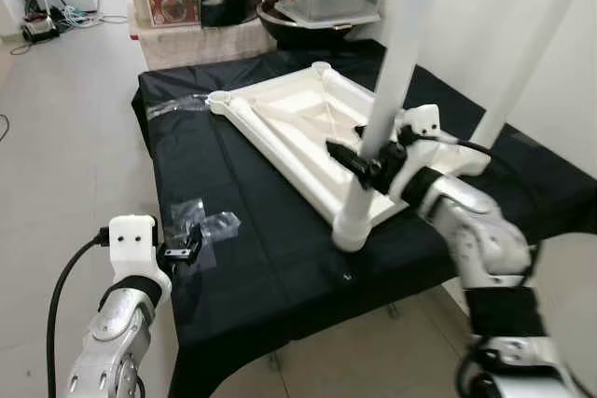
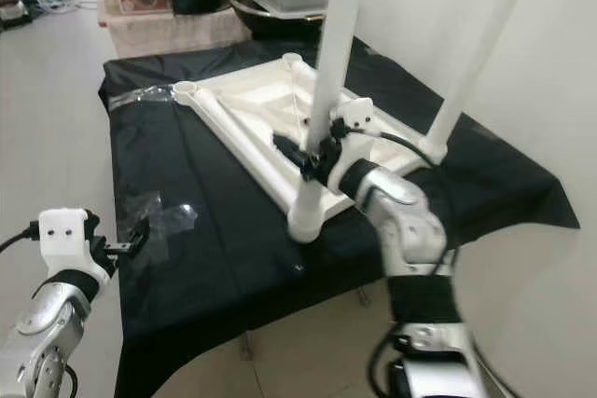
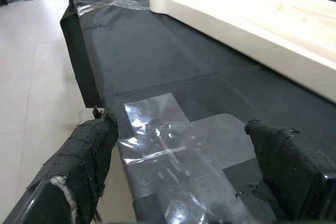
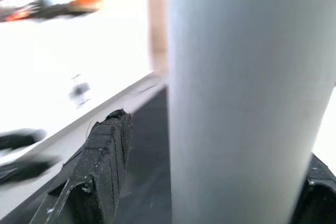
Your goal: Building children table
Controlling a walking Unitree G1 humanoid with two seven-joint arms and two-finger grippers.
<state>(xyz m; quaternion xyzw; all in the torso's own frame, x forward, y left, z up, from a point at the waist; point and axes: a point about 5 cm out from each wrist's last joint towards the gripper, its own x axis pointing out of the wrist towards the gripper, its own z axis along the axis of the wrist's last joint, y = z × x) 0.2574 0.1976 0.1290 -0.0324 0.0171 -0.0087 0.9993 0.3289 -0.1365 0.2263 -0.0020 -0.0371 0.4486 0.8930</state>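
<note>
- Left claw (image 1: 191, 247): near left, at the near-left edge of the black-draped tabletop (image 1: 280, 258); fingers spread wide, empty, hovering just above crumpled clear plastic wrap (image 1: 210, 227) lying on the cloth.
- Near table leg (image 1: 378, 109): white tube, upright, its foot seated in the near corner socket of the overturned child's table.
- Right claw (image 1: 368, 160): near right, jaws on either side of that leg low on its shaft; the right wrist view has the tube between the two fingers (image 4: 100, 166), open around it, not gripping it.
- Child's table top (image 1: 298, 128): white, upside down, centre of the tabletop, lying diagonally.
- Second leg (image 1: 522, 53): upright at the right corner, already fitted.
- Far-left socket (image 1: 219, 100) and far socket (image 1: 322, 68): both unfilled.
- Step in hand, as judged: seating the second of four legs.
- Next move calls for: pressing or twisting the leg fully home, then fetching another leg.
</note>
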